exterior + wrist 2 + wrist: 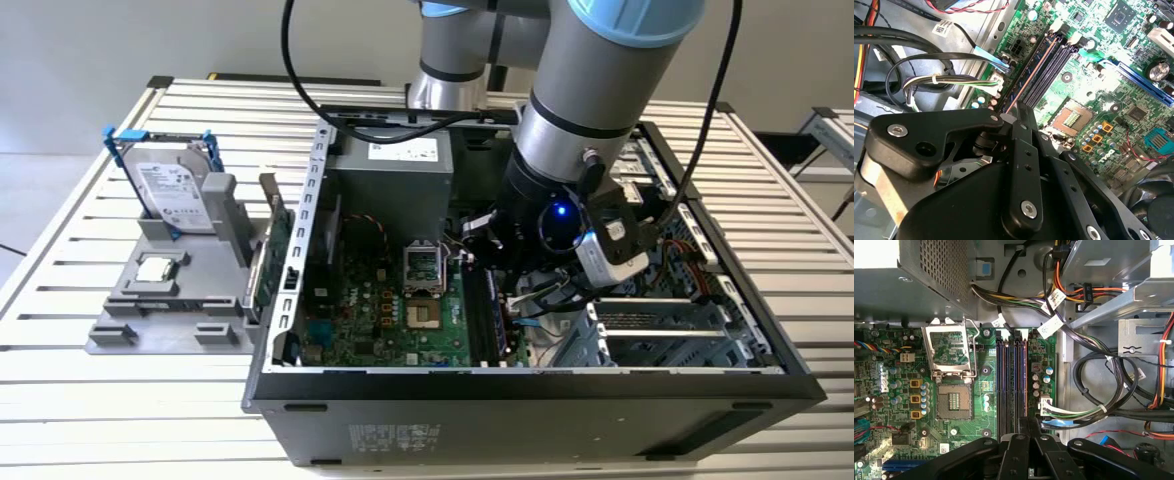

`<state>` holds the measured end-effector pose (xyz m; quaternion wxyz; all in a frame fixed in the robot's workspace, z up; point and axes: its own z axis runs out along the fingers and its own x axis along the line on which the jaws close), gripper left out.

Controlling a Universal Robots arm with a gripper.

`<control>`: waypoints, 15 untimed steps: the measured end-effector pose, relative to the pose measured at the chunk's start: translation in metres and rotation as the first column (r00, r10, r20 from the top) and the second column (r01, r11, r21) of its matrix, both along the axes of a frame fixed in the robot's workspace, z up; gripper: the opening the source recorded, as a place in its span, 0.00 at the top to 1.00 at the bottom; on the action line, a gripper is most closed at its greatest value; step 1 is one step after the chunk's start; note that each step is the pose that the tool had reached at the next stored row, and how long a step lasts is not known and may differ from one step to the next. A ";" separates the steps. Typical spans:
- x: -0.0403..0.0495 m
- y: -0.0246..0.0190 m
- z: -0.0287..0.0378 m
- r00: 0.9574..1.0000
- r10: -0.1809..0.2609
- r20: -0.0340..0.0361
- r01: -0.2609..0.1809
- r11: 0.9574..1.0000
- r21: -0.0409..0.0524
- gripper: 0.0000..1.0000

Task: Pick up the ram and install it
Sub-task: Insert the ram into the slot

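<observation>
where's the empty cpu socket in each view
Exterior view: cpu socket on the motherboard, at the exterior view's left of the arm.
Second wrist view: socket beside the memory slots.
First wrist view: socket next to its open metal frame.
Shared landmark: the memory slots alongside it.

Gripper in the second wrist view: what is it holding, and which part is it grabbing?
The gripper seems to pinch the ram by its thin top edge, near the middle.

Green motherboard [954,375] with black memory slots [1011,380], blue-framed silver hard drive [171,190], grey stand [167,300]
</observation>
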<state>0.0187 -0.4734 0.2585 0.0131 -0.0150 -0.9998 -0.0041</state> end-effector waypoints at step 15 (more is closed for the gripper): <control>0.0001 0.0002 0.0000 0.994 0.105 0.000 -0.105 0.994 0.000 1.00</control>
